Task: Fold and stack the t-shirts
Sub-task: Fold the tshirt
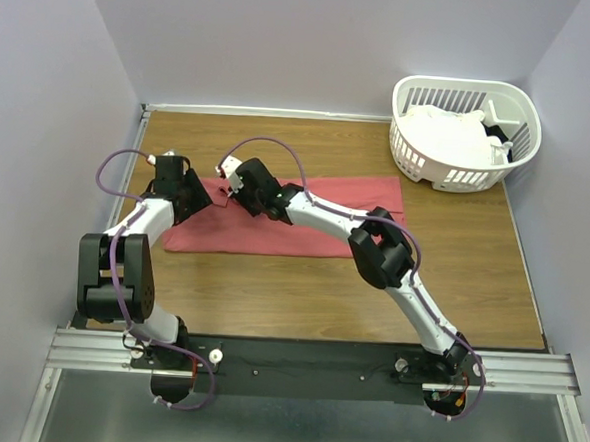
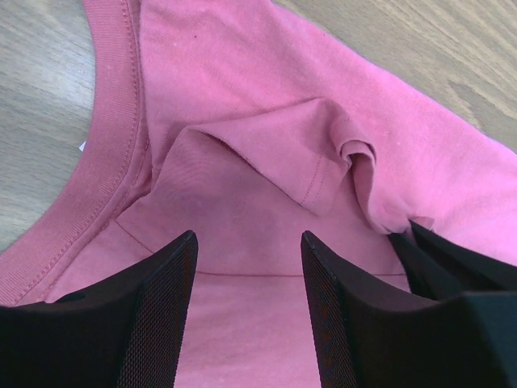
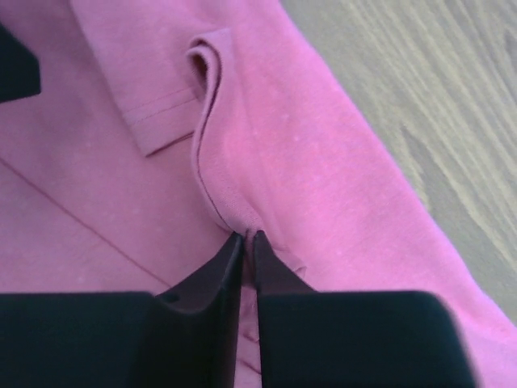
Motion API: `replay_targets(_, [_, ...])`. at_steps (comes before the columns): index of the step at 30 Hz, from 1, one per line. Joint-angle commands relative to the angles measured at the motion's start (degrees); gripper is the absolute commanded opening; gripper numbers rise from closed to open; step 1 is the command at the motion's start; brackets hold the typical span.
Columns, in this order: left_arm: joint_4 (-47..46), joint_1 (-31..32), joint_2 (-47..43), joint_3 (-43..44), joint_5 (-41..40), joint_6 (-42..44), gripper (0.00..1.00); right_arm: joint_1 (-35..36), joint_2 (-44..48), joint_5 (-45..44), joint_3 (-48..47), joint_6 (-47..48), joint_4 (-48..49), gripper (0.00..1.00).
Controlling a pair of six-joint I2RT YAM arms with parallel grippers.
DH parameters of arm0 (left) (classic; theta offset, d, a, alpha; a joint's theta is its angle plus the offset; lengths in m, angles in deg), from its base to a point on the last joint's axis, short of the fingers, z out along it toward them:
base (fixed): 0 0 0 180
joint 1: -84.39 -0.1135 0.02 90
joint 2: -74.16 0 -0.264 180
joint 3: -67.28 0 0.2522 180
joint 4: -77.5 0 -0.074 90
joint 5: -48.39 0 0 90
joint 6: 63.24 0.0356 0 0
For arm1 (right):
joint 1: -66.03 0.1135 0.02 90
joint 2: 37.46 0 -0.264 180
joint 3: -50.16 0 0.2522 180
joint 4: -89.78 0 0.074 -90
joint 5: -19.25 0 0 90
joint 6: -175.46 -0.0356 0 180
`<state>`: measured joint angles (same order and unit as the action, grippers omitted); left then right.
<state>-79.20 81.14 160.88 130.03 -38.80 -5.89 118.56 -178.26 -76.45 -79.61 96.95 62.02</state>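
A coral-red t-shirt (image 1: 315,222) lies flat across the middle of the wooden table, its ribbed collar (image 2: 113,121) at the left end. My left gripper (image 1: 202,199) hovers open just over the cloth by the collar, with nothing between its fingers (image 2: 161,307). My right gripper (image 1: 229,187) is close beside it, shut on a raised fold (image 3: 212,182) of the red shirt near a sleeve hem (image 3: 161,113). In the left wrist view that gripper shows as a dark shape (image 2: 452,267) at the right. White t-shirts (image 1: 448,135) are bunched in the basket.
A white slatted laundry basket (image 1: 419,166) stands at the back right corner of the table (image 1: 270,300). Lilac walls close in the left, back and right sides. The two arm bases sit on a rail (image 1: 306,362) at the near edge.
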Motion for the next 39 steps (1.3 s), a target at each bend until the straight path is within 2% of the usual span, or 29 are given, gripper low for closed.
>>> replay_targets(1, [0.3,1.2,1.2,1.3,-1.1,-0.2,0.62,-0.9,-0.7,0.2,-2.4,-2.3,2.3,0.12])
replay_targets(4, [0.8,2.1,2.2,2.3,-1.0,-1.4,0.59,-1.6,-1.2,1.4,-2.9,-4.2,2.5,0.06])
replay_targets(9, [1.1,3.1,4.2,4.8,-2.0,-3.3,0.44,-2.7,-1.6,4.0,-3.2,-6.8,3.0,0.05])
replay_targets(14, [2.1,5.3,7.1,8.1,-4.0,-4.1,0.39,-3.0,-2.0,4.6,-3.7,-7.1,3.3,0.05])
replay_targets(20, [2.6,6.6,10.6,9.8,-5.0,-5.3,0.4,-3.3,-2.1,5.3,-3.5,-7.4,3.6,0.05])
replay_targets(28, [3.3,7.6,12.5,9.7,-8.5,-6.3,0.49,-3.4,-2.0,5.3,-2.6,-7.7,4.2,0.05])
replay_targets(39, [3.1,8.3,14.0,10.9,-9.3,-7.4,0.49,-3.4,-2.0,7.3,-1.9,-8.1,4.9,0.05])
